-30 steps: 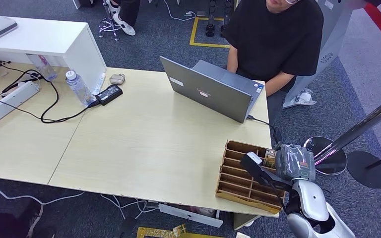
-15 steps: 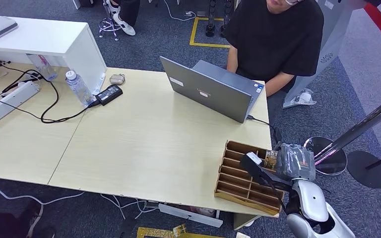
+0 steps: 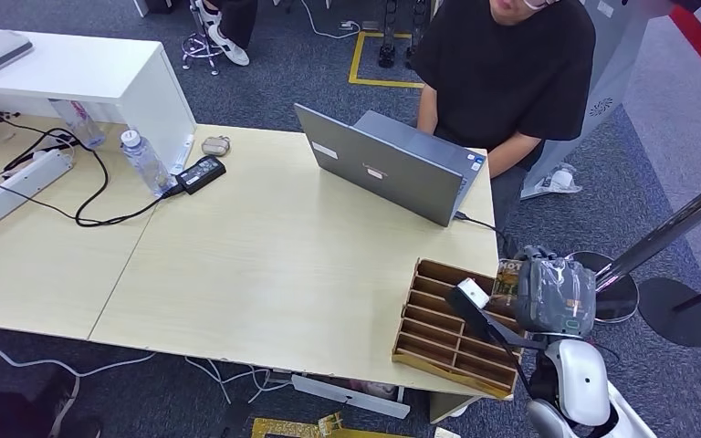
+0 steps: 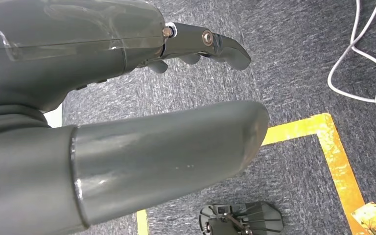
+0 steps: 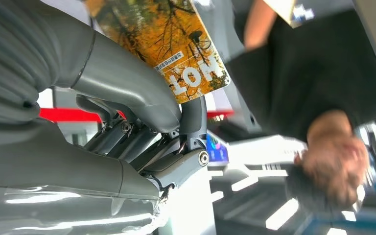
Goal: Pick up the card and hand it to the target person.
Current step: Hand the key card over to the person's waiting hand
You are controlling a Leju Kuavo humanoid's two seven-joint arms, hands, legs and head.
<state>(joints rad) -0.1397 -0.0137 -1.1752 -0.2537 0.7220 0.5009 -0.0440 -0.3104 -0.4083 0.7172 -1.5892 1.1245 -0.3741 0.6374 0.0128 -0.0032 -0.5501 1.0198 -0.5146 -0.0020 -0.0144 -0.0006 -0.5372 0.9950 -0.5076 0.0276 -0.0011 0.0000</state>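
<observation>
The pick-up looks done and the hand-over is beginning: the robot's right hand (image 3: 552,294), grey and wrapped in a clear plastic cover, is holding the card (image 5: 176,46), a small glossy rectangle printed with orange autumn trees and white lettering, pinched between the thick grey thumb and the darker fingers (image 5: 191,125), so the hand is closed on it with the card's free end sticking out past the fingertips. In the head view the card (image 3: 507,276) is peeking out at the hand's left side, just above the far right corner of the slotted brown cardboard organiser tray (image 3: 438,338) sitting on the near right part of the pale wooden table (image 3: 274,265). The silver right arm is rising from the near right corner with the hand raised off the table edge. The target seems to be the person in the black T-shirt (image 3: 511,73) sitting at the far side behind the open grey laptop (image 3: 388,169); the next move probably calls for carrying the card to the right, past the table's right edge, clear of the laptop lid, and keeping the pinch firm until it is taken. The left hand (image 4: 127,98) is hanging over grey carpet, fingers loosely apart and holding nothing
</observation>
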